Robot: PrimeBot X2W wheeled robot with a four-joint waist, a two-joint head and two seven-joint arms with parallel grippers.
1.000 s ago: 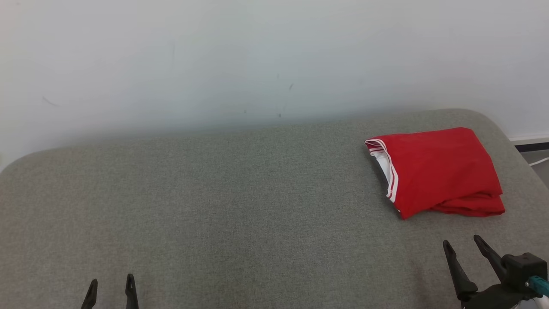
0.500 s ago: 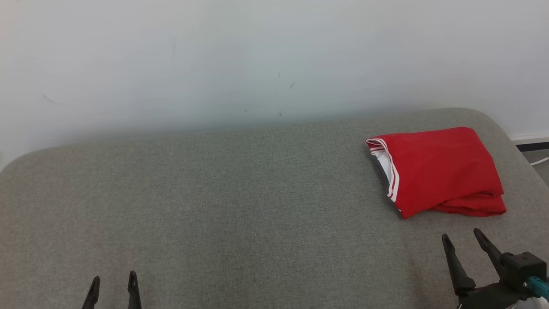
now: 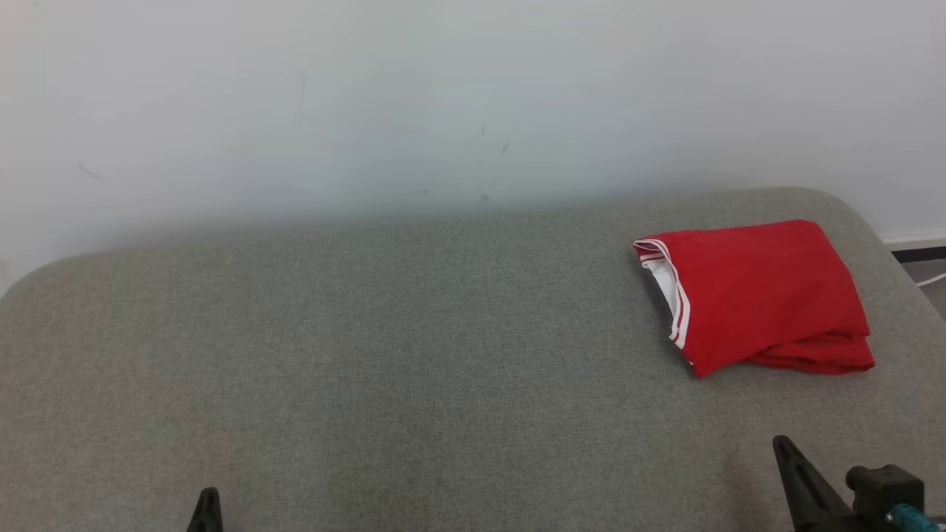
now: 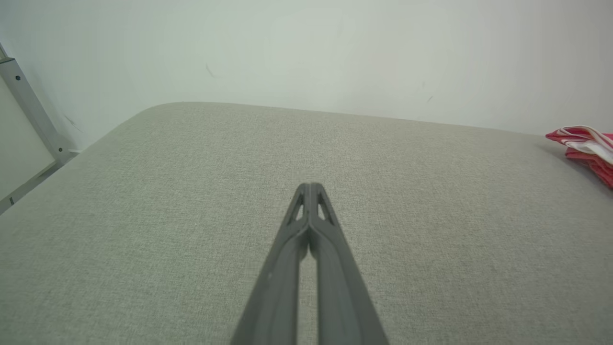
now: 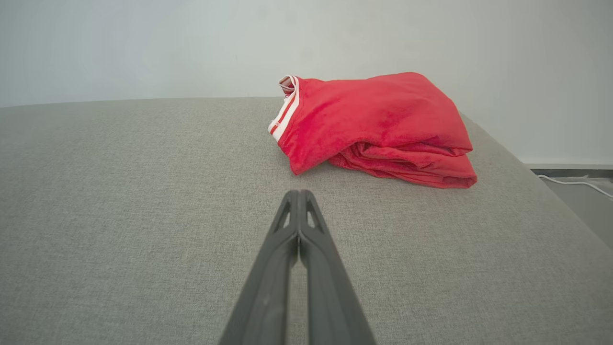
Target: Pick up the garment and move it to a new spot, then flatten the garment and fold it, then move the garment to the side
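Note:
The garment (image 3: 761, 295) is red with white-striped trim and lies folded at the far right of the grey padded surface (image 3: 414, 347); it also shows ahead of the right wrist camera (image 5: 378, 124) and at the edge of the left wrist view (image 4: 586, 146). My right gripper (image 5: 299, 192) is shut, empty, a short way in front of the garment; its tip (image 3: 785, 445) sits at the lower right of the head view. My left gripper (image 4: 310, 186) is shut on nothing over bare fabric, its tip (image 3: 208, 495) at the lower left.
A pale wall (image 3: 443, 96) rises behind the padded surface. A metal frame leg (image 4: 28, 103) stands off the left side. Past the right edge lie floor and a white cable (image 5: 574, 183).
Both grippers have closed from open. Both have drawn back towards the bottom edge of the head view. The garment has not moved.

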